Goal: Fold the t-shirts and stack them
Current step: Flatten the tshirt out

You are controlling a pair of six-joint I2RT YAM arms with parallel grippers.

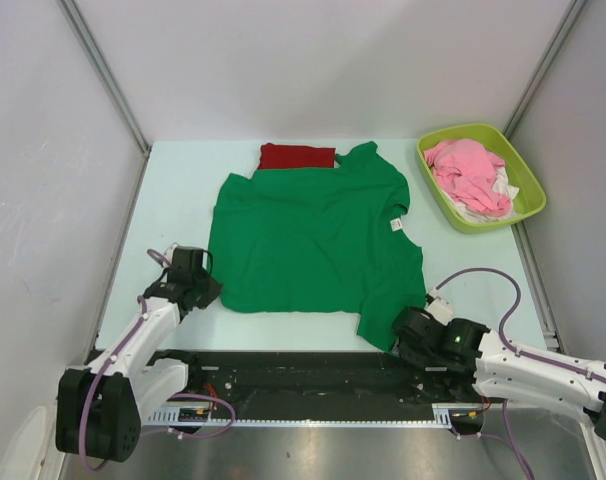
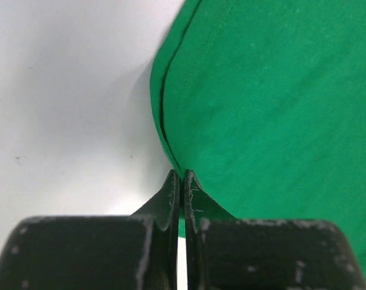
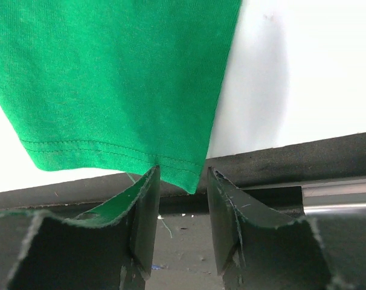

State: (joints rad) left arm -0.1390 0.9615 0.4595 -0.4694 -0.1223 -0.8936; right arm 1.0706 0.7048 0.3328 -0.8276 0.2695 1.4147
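The bright green t-shirt (image 1: 313, 235) lies spread flat in the middle of the table. The dark red t-shirt (image 1: 296, 156) lies folded at the back, its near edge under the green one. My left gripper (image 1: 213, 290) is at the green shirt's near left corner. In the left wrist view it (image 2: 182, 175) is shut with the green hem (image 2: 171, 151) pinched between the fingers. My right gripper (image 1: 399, 326) is at the shirt's near right corner. In the right wrist view it (image 3: 182, 172) is open, with the green hem corner (image 3: 189, 178) hanging between the fingers.
A lime green bin (image 1: 523, 165) at the back right holds a pink garment (image 1: 468, 170) and a white cloth (image 1: 503, 183). A black strip (image 1: 303, 370) runs along the table's near edge between the arm bases. Grey walls enclose the table on three sides.
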